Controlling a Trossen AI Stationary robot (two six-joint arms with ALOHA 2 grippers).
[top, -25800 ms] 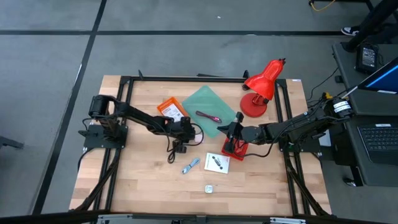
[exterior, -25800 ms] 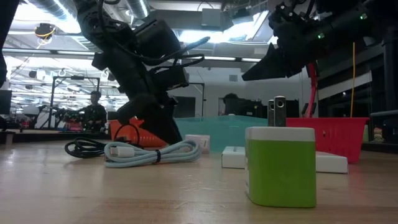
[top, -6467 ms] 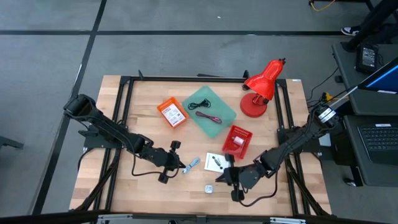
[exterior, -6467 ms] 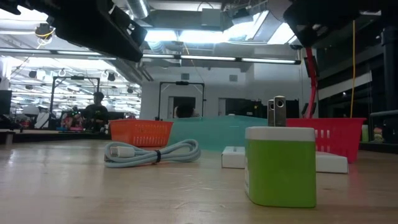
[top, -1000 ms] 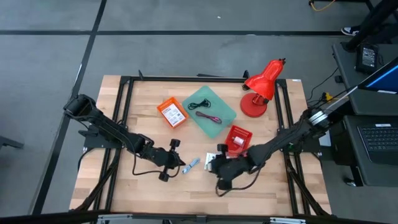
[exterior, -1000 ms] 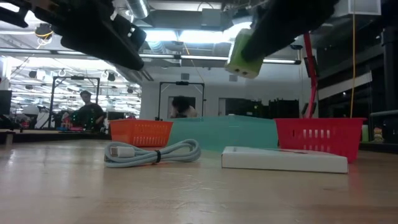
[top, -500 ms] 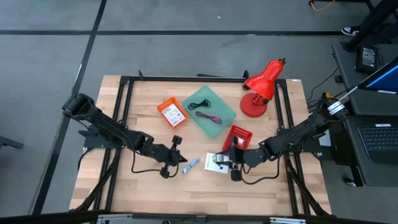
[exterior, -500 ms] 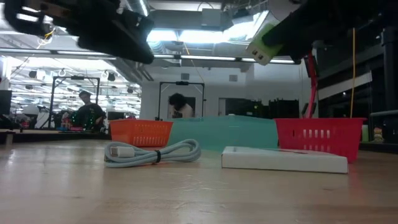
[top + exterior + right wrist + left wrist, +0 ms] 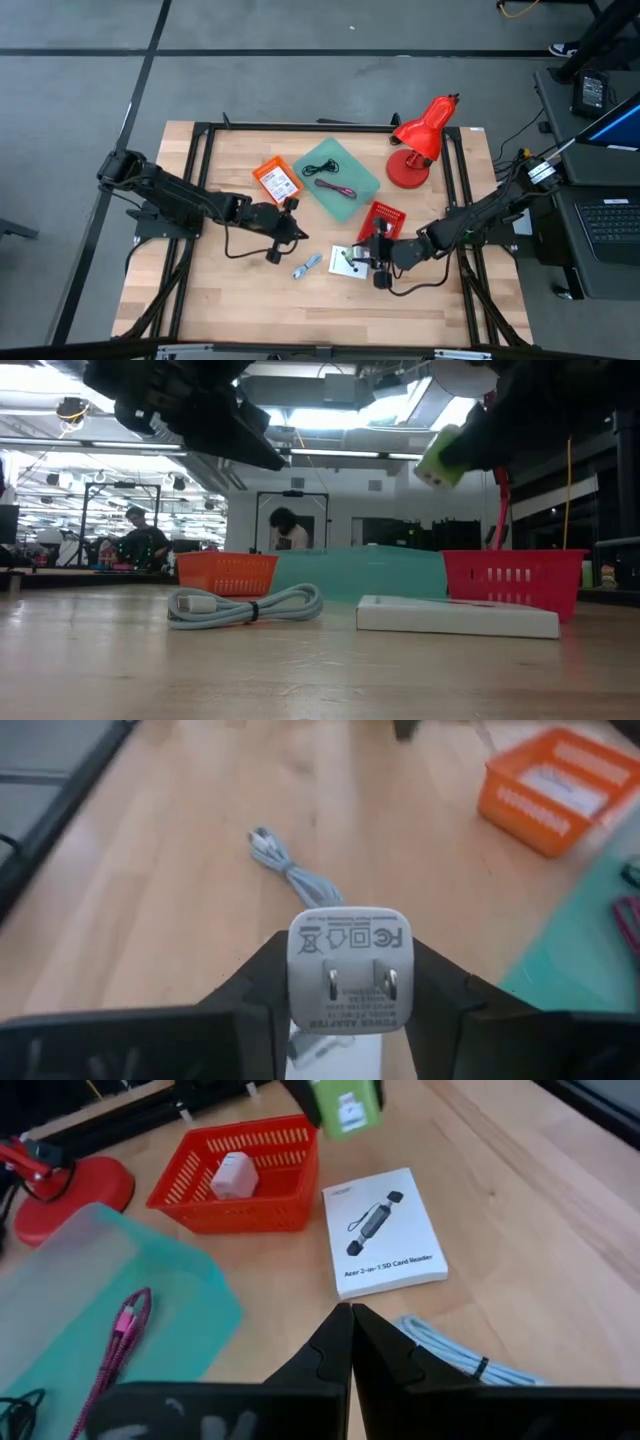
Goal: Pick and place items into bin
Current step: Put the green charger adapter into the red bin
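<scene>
Inventory as I read it from the remote station.

Right gripper (image 9: 345, 982): over the middle of the worktop toward its right side, just beside the red basket (image 9: 381, 224). Its jaws pinch a green-and-white plug adapter (image 9: 346, 968), prongs facing the wrist camera, held clear of the wood. In the low view the adapter (image 9: 437, 457) hangs well above the basket rim.

Left gripper (image 9: 283, 229): near the centre of the worktop, empty, fingers pressed together, waiting between the orange basket (image 9: 276, 181) and the pale blue cable (image 9: 306, 265).

Already binned, I judge:
- a white charger block (image 9: 233, 1174) in the red basket;
- a maroon cable (image 9: 334, 187) and a black coiled cable (image 9: 320, 168) on the teal tray (image 9: 352, 200);
- a printed packet in the orange basket, though I cannot read it clearly from above.

Still loose on the wood:
- the pale blue cable, toward the front edge;
- the white card-reader box (image 9: 384, 1230), just beside the red basket on its front side.

Not for sorting: the red desk lamp (image 9: 420, 140) at the back right corner.

Progress: roughly past halfway. The adapter needs lowering into the red basket, then two pieces remain.
</scene>
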